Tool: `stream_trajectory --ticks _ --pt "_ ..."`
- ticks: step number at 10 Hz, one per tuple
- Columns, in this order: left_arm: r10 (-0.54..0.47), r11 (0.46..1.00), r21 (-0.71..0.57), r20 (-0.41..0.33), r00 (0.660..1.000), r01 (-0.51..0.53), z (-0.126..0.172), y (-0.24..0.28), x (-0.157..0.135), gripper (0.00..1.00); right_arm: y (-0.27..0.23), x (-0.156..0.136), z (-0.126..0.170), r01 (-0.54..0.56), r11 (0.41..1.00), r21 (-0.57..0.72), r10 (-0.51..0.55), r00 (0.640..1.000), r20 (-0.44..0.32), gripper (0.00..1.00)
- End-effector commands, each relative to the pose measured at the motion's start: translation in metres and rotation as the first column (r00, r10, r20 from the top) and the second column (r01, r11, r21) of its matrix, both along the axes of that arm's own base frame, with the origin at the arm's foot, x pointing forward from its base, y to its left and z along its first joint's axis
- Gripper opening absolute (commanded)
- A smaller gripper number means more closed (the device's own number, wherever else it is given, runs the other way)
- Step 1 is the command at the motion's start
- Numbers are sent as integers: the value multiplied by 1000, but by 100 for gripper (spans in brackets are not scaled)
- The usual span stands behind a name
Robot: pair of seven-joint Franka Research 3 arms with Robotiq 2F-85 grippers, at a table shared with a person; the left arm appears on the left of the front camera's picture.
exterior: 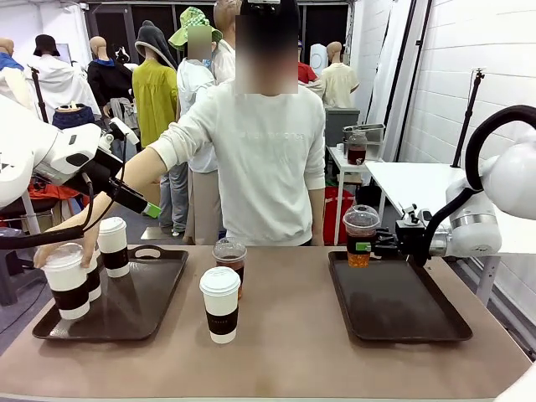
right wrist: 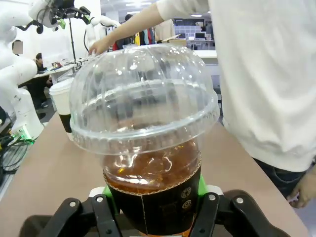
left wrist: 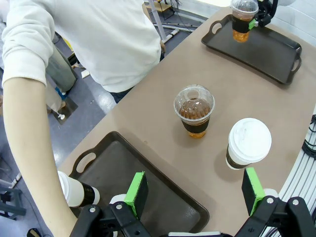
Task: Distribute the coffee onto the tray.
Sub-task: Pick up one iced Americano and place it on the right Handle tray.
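The right claw (exterior: 375,244) grips a dome-lidded cup (exterior: 361,235) at the far left corner of the right tray (exterior: 402,310), while the left claw (left wrist: 194,186) hangs open above the left tray (left wrist: 123,163).

Lower centre, paper cup (exterior: 220,303) was white with dark brown sleeve (exterior: 221,322). At right, dome-lidded cup (exterior: 361,235) was clear, drink (right wrist: 148,168) amber. Right tray (exterior: 402,306) dark brown; tabletop (exterior: 285,352) tan; person's sweater (exterior: 268,167) white; left gripper (left wrist: 195,195) pads (left wrist: 136,194) green.

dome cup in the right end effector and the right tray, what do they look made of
Dome cup: clear, glossy thin plastic, it seems; the amber drink shows through it and highlights sit on the lid. Right tray: dark brown, matte, probably moulded plastic, going by its rounded raised edge.
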State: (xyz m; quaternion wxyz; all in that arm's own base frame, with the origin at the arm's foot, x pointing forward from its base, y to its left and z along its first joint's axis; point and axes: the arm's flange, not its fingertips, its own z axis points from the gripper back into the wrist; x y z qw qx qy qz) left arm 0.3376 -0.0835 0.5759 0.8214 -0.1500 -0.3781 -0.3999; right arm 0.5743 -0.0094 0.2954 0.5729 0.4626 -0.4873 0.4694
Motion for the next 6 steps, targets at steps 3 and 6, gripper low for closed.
stream_trajectory --ticks 3,6 --pt "-4 1000 -10 -3 1000 4 -1 1 0 100 -8 37 -21 4 998 68 -8 998 55 64" --pt "-4 1000 -10 -3 1000 4 -1 1 0 100 -10 54 -32 16 996 87 -20 999 48 64"
